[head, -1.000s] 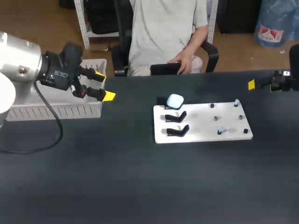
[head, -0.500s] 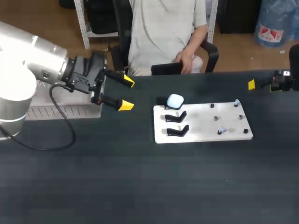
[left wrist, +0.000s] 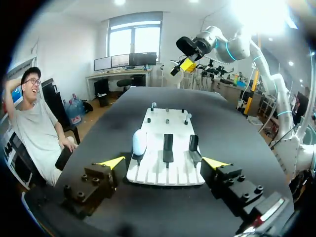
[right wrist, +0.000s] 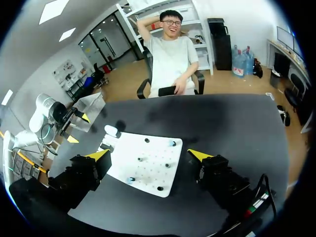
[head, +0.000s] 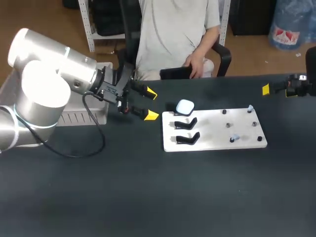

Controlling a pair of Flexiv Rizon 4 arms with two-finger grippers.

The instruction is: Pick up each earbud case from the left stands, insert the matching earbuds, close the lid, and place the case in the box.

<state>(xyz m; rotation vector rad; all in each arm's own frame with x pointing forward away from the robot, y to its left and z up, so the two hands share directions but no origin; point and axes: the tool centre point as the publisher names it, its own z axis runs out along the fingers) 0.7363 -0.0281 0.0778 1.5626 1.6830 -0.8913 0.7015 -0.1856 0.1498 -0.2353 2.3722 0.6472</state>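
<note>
The case point(head: 185, 106) is sitting on an end stand of the board point(head: 217, 132), just ahead of your left claw point(head: 151, 104). That gap is closing. Over the last second your left arm is swinging away from the box point(head: 74, 117), which is now lying behind the claw, and is carrying the claw across the bench point(head: 148, 197) toward the stands point(left wrist: 168, 147). Its fingers are standing wide apart with nothing between them, as they were all through the swing. I am reading this as the approach to a pick, and nothing is touching the case yet. Your right claw point(right wrist: 148, 154) is hanging well beyond the board's other end, fingers apart and empty, and it is not shifting at all.

Counting, you are looking at:
- one case
- three stands, two of them bare
- six pegs on the board
- two earbuds point(head: 250, 108), each sitting on a peg
- one board and one box

With two stands bare, this is looking like the last case to load.
</note>
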